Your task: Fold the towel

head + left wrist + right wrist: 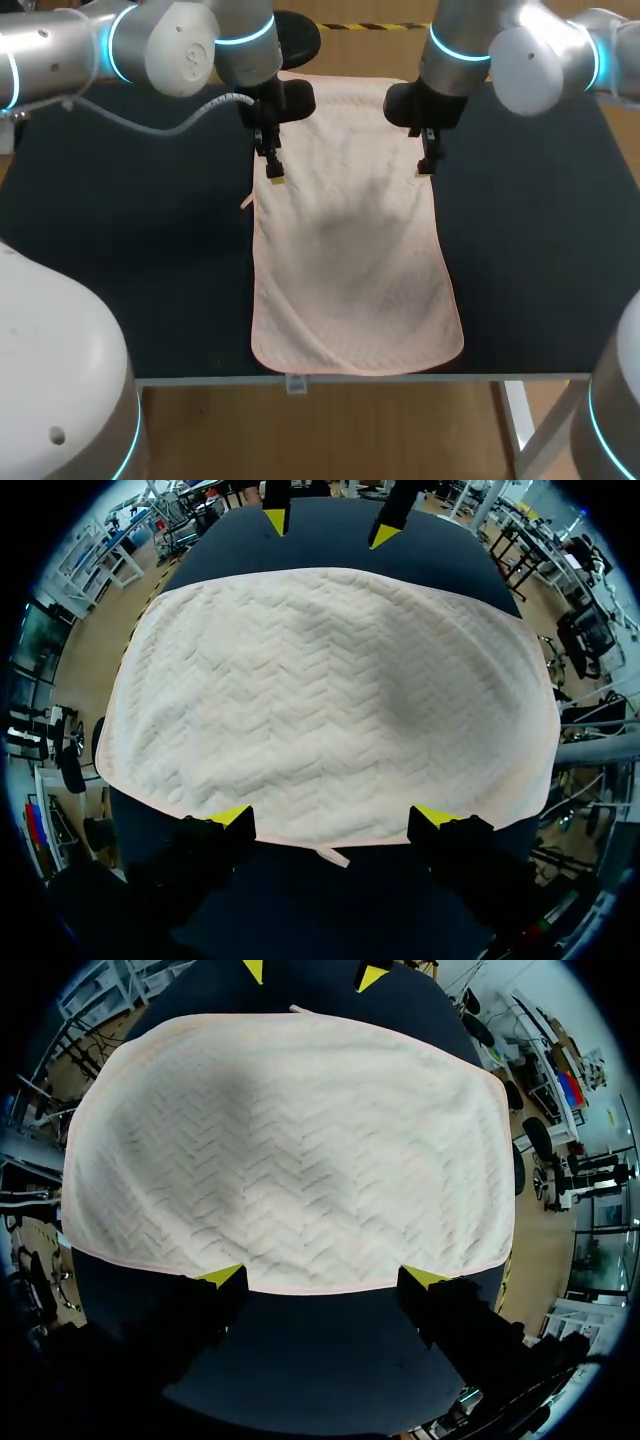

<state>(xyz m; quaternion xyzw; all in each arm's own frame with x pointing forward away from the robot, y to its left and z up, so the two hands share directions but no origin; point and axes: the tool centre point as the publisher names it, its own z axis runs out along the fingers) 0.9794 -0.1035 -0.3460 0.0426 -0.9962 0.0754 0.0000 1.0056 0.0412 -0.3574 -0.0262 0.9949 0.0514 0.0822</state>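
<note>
A pale pink quilted towel (350, 230) lies flat and unfolded on the black table (120, 220), its long side running from the back to the front edge. My left gripper (272, 172) hangs open over the towel's left long edge, toward the back. In the left wrist view the towel (330, 700) spreads ahead of that gripper (333, 816), whose yellow tips straddle a stretch of the edge. My right gripper (426, 165) stands open over the right long edge, directly opposite. Its own view shows the towel (290, 1150) ahead of the gripper (323, 1277). Neither gripper holds anything.
A small loop tag (246, 203) sticks out from the towel's left edge, just in front of my left gripper. The towel's near end reaches the table's front edge, where a small white label (296, 384) hangs. Bare black tabletop lies on both sides of the towel.
</note>
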